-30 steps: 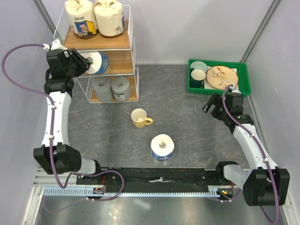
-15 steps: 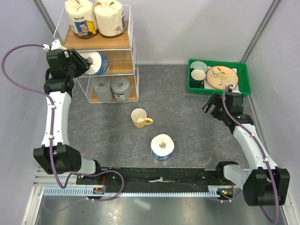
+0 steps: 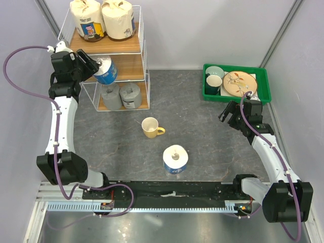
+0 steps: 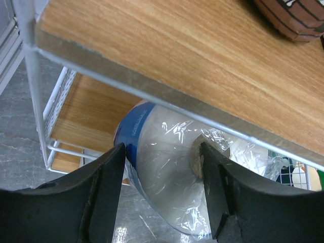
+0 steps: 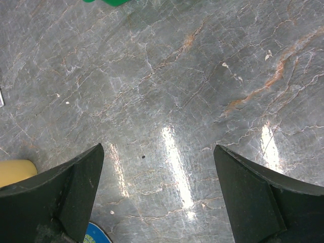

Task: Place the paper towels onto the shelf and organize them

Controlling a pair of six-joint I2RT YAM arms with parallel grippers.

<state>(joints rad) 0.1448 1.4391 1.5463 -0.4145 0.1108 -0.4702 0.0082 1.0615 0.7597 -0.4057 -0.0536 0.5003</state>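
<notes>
**Carefully: a tilted roll under a low board**

My left jaws are opening around the wrapped sides of a white-and-blue roll [image 4: 167, 172]. I am releasing it at the mouth of the middle tier of the shelf [image 3: 116, 44], just under the top board [image 4: 152, 96]. The roll sits tilted, and I cannot tell whether it touches the middle board [image 4: 83, 119]. Any lift would likely knock it against the top board's wire edge. Letting go at this tilt could tip it out of the open front. The glossy film may also slide between my jaws. My right jaws hang spread wide and empty above the counter [image 5: 167, 76], well apart from the other white-and-blue roll [image 3: 175, 159] near my bases.
</notes>
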